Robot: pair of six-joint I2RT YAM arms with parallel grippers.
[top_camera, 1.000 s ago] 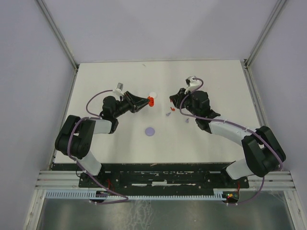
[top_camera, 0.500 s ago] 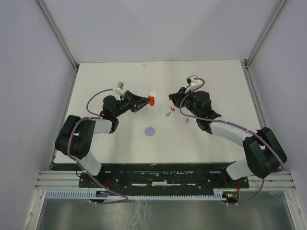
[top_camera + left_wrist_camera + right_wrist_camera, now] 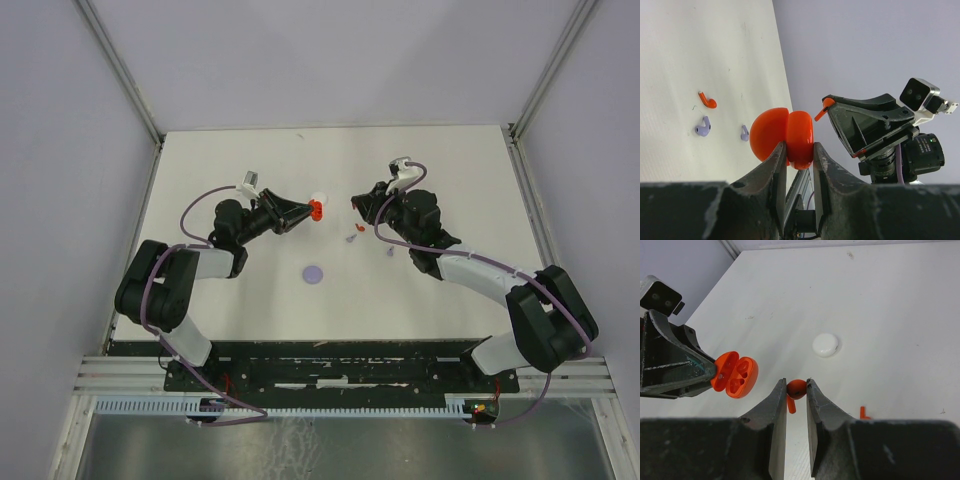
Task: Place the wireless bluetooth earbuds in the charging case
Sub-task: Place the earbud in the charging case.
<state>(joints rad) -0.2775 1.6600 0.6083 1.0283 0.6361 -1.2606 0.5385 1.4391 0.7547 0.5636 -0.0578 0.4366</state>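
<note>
My left gripper (image 3: 799,150) is shut on the open red charging case (image 3: 785,137), held off the table with its two empty wells facing my right wrist view (image 3: 735,374). My right gripper (image 3: 796,385) is shut on a red earbud (image 3: 796,388), stem pointing down, a short way to the right of the case (image 3: 316,210). A second red earbud (image 3: 707,101) and two pale purple earbuds (image 3: 703,127) (image 3: 744,133) lie on the white table below the right gripper (image 3: 357,206).
A white round disc (image 3: 825,345) lies on the table just behind the case. A pale purple disc (image 3: 314,272) lies nearer the arm bases. Grey walls and a metal frame bound the table (image 3: 450,160).
The right arm's wrist has crept slightly toward the far side of the table. The left arm and the case have not moved.
</note>
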